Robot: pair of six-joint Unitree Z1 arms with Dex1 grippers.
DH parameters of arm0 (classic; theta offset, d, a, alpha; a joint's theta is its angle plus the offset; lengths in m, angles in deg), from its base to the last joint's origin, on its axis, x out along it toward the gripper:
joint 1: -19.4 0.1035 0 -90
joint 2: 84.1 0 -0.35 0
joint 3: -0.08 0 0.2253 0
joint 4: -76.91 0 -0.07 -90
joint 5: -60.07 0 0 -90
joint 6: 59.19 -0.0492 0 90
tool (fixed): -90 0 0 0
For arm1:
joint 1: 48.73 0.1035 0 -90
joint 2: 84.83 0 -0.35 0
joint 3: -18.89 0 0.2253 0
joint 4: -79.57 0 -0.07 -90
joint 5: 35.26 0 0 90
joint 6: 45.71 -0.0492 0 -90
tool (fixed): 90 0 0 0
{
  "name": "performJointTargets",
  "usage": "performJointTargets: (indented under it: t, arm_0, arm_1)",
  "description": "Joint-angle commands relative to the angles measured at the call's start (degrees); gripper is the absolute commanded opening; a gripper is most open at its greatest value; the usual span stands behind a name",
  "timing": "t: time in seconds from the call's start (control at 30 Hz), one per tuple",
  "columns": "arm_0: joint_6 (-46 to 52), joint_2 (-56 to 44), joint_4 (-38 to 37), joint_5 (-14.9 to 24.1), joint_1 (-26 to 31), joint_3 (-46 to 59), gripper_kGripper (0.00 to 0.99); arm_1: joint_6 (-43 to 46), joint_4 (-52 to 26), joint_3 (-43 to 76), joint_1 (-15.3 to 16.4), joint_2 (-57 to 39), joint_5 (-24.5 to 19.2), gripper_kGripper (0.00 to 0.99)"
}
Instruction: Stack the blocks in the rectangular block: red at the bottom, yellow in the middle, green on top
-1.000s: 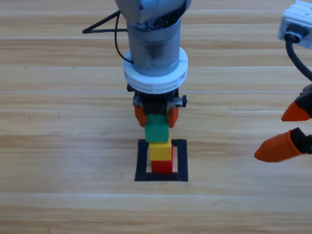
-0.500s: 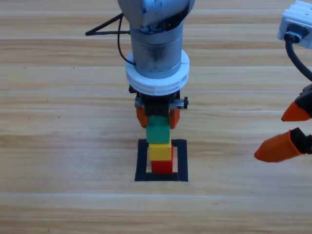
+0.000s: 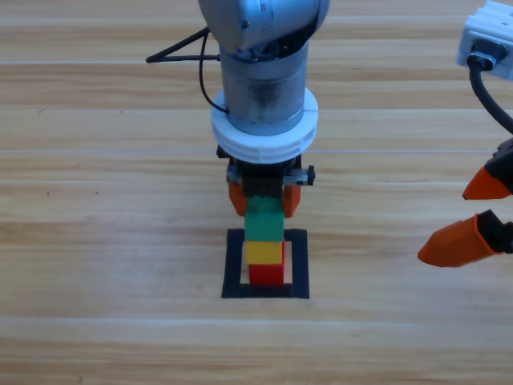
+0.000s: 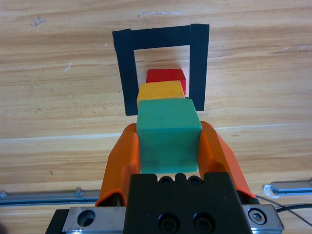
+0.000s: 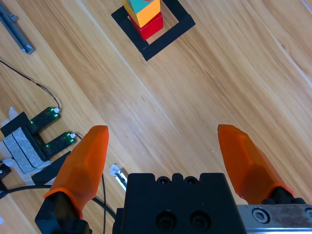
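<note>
The red cube point(image 3: 266, 275) sits inside the black tape rectangle point(image 3: 233, 265), with the yellow cube point(image 3: 264, 253) on top of it. My left gripper point(image 3: 263, 202) hangs over the stack, shut on the green cube point(image 3: 263, 218), which is just above the yellow one; I cannot tell whether they touch. In the left wrist view the green cube point(image 4: 168, 134) fills the gap between the jaws, with the yellow cube point(image 4: 161, 91), the red cube point(image 4: 165, 75) and the tape point(image 4: 126, 73) beyond it. My right gripper point(image 3: 473, 216) waits open at the right edge.
The right wrist view shows the stack point(image 5: 146, 17) far off, inside the tape point(image 5: 178, 27). A small black device with green lights point(image 5: 41, 131) and thin cables lie near that gripper. Bare wood surrounds the rectangle.
My left arm has shifted slightly right and toward the stack with the green cube, which now covers more of the yellow cube. The right gripper has not moved.
</note>
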Motion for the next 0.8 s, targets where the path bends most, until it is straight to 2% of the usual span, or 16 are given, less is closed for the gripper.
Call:
performJointTargets:
  t: [0.03, 0.13, 0.17, 0.2, 0.23, 0.27, 0.3, 0.67, 0.7, 0.8]
  arm_0:
    - [0.98, 2.98, 0.21, -0.32, -1.15, -0.39, 0.025]
    - [0.81, 3.07, 0.03, -0.14, -1.15, 0.05, 0.109]
    - [0.72, 3.16, -0.06, -0.14, -1.15, 0.05, 0.21]
    - [0.72, 3.07, -0.06, -0.14, -1.15, 0.05, 0.433]
    - [0.81, 3.07, -0.06, -0.14, -1.15, -0.04, 0.707]
    - [0.81, 3.07, -0.06, -0.14, -1.15, -0.04, 0.894]
    - [0.9, 3.07, -0.06, -0.23, -1.15, -0.13, 0.985]
    - [0.98, 0.78, 0.12, 0.65, -1.42, -0.3, 0.99]
    - [1.07, -0.53, 0.12, 1.18, -1.68, -0.56, 0.99]
    - [2.13, -9.59, 0.29, 5.92, -3.26, 0.93, 0.99]
  arm_1:
    - [0.7, -0.3, 1.07, -1.46, 3.25, 0.08, 0.986]
    - [0.7, -0.3, 1.07, -1.46, 3.25, 0.08, 0.986]
    - [0.7, -0.3, 1.07, -1.46, 3.25, 0.08, 0.986]
    - [0.7, -0.3, 1.07, -1.46, 3.25, 0.08, 0.986]
    - [0.7, -0.3, 1.07, -1.46, 3.25, 0.08, 0.986]
    - [0.7, -0.3, 1.07, -1.46, 3.25, 0.08, 0.986]
    - [0.7, -0.3, 1.07, -1.46, 3.25, 0.08, 0.986]
    - [0.7, -0.3, 0.98, -1.46, 3.52, 0.08, 0.986]
    - [0.7, -0.3, 0.98, -1.46, 3.52, 0.08, 0.986]
    - [0.7, -0.3, 0.98, -1.46, 3.52, 0.16, 0.986]
